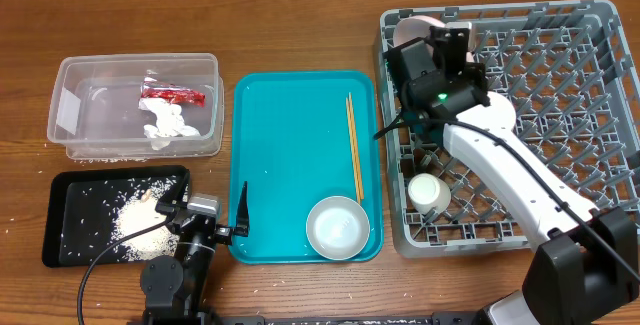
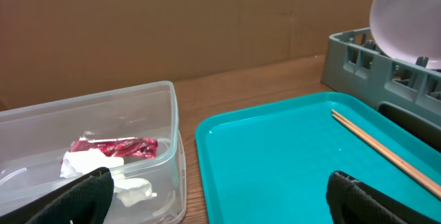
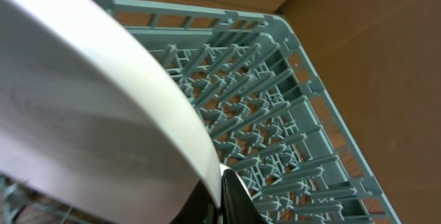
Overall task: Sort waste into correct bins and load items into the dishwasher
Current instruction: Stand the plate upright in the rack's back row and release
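On a brown wooden worktop (image 1: 300, 25) backed by cardboard walls (image 2: 138, 24), the right jaws clamp the rim of a round pale-pink plate (image 3: 69, 114) above the square grey plastic dish rack (image 1: 570, 75). The left jaws gape wide and empty beside the teal serving tray (image 1: 290, 145).

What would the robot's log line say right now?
right gripper: shut on plate over dish rack | left gripper: open, empty | chopsticks, bowl: on teal tray

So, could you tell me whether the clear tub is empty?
Not empty: the clear tub holds a red wrapper and a crumpled white tissue.
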Robot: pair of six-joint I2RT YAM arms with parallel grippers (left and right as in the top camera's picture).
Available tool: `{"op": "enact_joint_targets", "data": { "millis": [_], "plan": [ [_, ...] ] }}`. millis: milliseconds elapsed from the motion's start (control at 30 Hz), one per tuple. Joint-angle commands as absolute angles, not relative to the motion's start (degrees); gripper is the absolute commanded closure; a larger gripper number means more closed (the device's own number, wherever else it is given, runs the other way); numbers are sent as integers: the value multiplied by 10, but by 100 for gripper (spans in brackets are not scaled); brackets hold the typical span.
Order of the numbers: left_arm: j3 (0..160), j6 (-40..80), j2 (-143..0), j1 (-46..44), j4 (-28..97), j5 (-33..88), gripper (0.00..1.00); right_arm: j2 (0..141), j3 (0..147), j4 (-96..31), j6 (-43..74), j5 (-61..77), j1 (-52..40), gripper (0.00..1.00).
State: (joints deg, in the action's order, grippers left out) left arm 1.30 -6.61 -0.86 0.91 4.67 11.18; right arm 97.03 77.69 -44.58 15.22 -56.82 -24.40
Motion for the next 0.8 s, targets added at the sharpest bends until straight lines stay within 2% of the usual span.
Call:
{"op": "enact_joint_targets", "data": {
  "millis": [0, 333, 767],
  "plan": [
    [8, -77, -3, 13, 44, 116, 0, 970, 813, -440, 161, -583, -234, 96],
    [8, -77, -3, 13, 45, 116, 0, 967, 845, -449, 167, -561, -234, 96],
    [8, -77, -3, 13, 44, 115, 0, 973, 845, -548, 368, -524, -230, 96]
  ]
}}
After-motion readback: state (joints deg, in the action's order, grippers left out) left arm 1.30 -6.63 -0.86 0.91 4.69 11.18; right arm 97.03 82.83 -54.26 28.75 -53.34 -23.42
